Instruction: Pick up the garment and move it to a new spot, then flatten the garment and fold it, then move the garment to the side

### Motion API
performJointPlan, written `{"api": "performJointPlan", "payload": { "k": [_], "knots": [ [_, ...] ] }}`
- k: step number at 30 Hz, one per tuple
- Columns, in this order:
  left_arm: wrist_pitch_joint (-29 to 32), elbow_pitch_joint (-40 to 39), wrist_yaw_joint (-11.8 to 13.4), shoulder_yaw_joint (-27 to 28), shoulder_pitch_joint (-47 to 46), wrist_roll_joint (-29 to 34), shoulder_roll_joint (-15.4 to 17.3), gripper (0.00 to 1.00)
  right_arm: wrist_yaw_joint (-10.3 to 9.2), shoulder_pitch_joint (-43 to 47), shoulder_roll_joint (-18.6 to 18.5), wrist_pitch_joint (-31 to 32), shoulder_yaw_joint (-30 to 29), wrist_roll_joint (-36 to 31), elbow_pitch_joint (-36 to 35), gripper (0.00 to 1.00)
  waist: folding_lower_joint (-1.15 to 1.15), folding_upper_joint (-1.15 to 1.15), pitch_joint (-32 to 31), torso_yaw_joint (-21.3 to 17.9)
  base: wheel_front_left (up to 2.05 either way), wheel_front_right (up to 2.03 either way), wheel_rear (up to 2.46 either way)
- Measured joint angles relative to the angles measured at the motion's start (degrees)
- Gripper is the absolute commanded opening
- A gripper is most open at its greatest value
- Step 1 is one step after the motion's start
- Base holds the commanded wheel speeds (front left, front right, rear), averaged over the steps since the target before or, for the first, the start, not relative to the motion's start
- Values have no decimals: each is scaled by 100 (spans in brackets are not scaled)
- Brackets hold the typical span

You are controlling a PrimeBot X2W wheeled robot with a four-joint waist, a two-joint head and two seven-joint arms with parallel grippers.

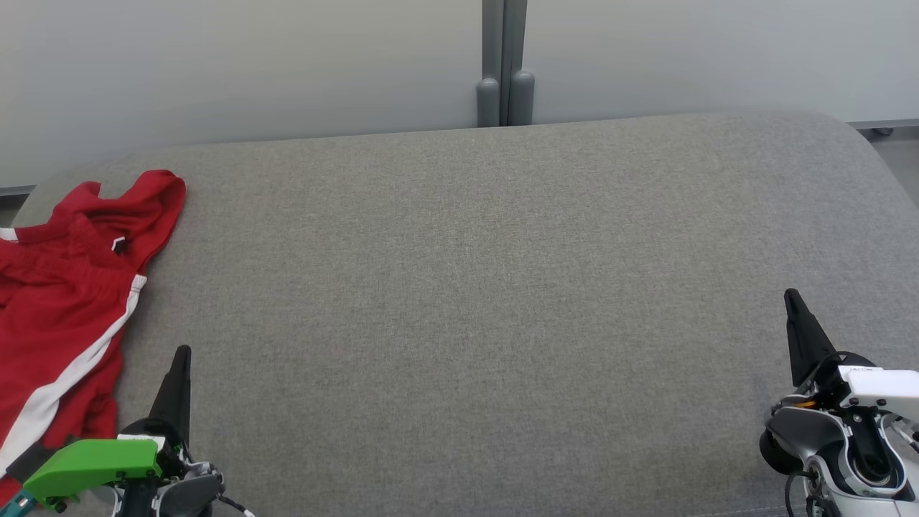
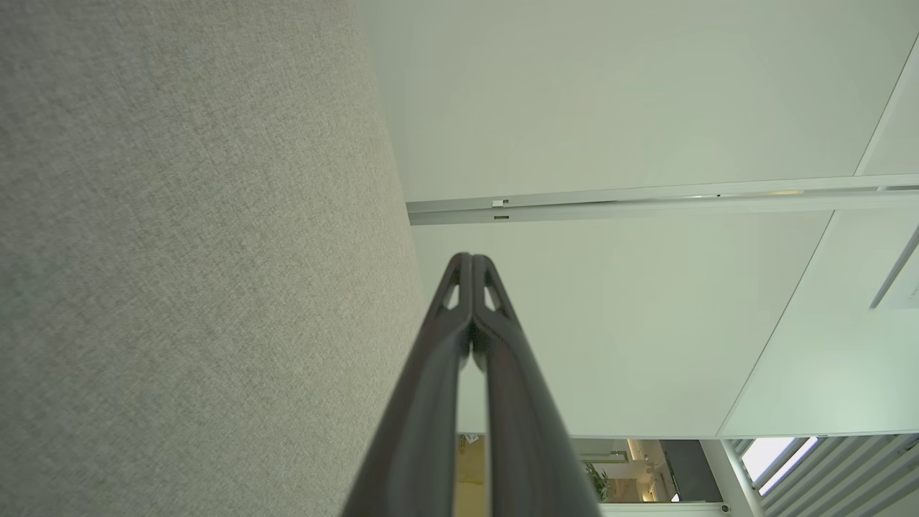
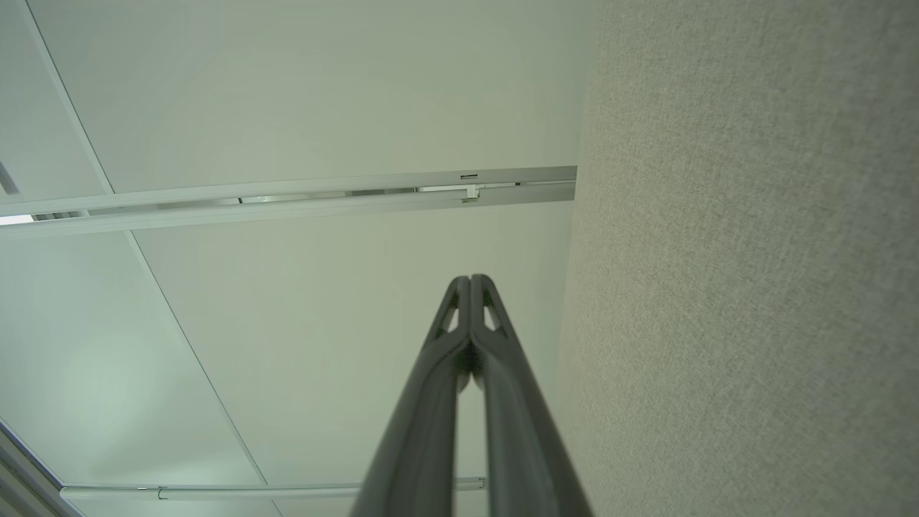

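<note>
**End effectors**
- In the head view the left end effector [image 1: 182,357] is seen at 7 o'clock, its two dark fingers pressed together into a single point. Nothing is held.
- In the left wrist view the left end effector [image 2: 472,267] is confirmed as clenched: the fingertips meet and nothing lies between them. Grey fabric is seen at its 9 o'clock, and pale panels [image 2: 610,93] crossed by a metal rail [image 2: 646,201] from 12 to 3 o'clock.
- In the head view the right end effector [image 1: 792,300] is seen at 4 o'clock, likewise clenched to one point and empty.
- In the right wrist view the right end effector [image 3: 472,286] is shown with fingertips meeting and nothing gripped.
- Neither tip touches the surface [image 1: 467,287].

**Task item**
- The garment [image 1: 64,309], red with a white stripe, is found crumpled at the 9 o'clock edge of the grey fabric-covered surface and is cut off by the frame.
- It lies just beside the left end effector, with a strip of grey fabric visible between it and the fingers.
- It is overlapped in the picture by the green cover [image 1: 93,463] on the left wrist.

**Labels**
- A small white tag [image 1: 118,243] is noted near the garment's waistband; no writing on it can be read.
- A mark on the white housing [image 1: 879,384] of the right wrist is too small to read.

**Background**
- A grey post [image 1: 506,64] is seen at 12 o'clock.
</note>
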Motion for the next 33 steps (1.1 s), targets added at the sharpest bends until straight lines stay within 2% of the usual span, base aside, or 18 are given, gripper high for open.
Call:
{"api": "performJointPlan", "payload": {
  "k": [11,12,13,14,15,16,27,33],
  "knots": [
    [21,0,0,7,0,0,-1,0,0,0,0,0,-3,-3,0,0,0,0,0,0,0,0,0],
    [23,30,2,5,9,-3,-9,100,-10,12,4,-1,1,-2,23,100,0,0,0,0,0,0,0],
    [23,85,3,1,43,-3,-32,0,-21,41,21,-1,8,-1,80,0,0,0,0,0,0,0,0],
    [23,148,3,-8,92,-4,-62,100,-23,97,45,-1,18,-1,142,100,0,0,-1,-1,0,0,0],
    [23,220,3,-16,149,-4,-90,0,-24,165,75,-1,25,-1,210,0,0,0,-1,-1,0,0,0],
    [23,282,4,-26,207,-5,-114,100,-24,233,107,-1,30,-1,274,100,0,0,-2,-1,0,0,0],
    [-135,231,5,-135,305,37,-176,100,-24,353,167,-163,207,-141,312,100,0,1,-12,-6,0,0,0],
    [-256,138,7,-207,305,379,-175,100,-27,350,167,-264,274,-494,248,100,0,0,-20,-12,0,0,0]
  ]
}}
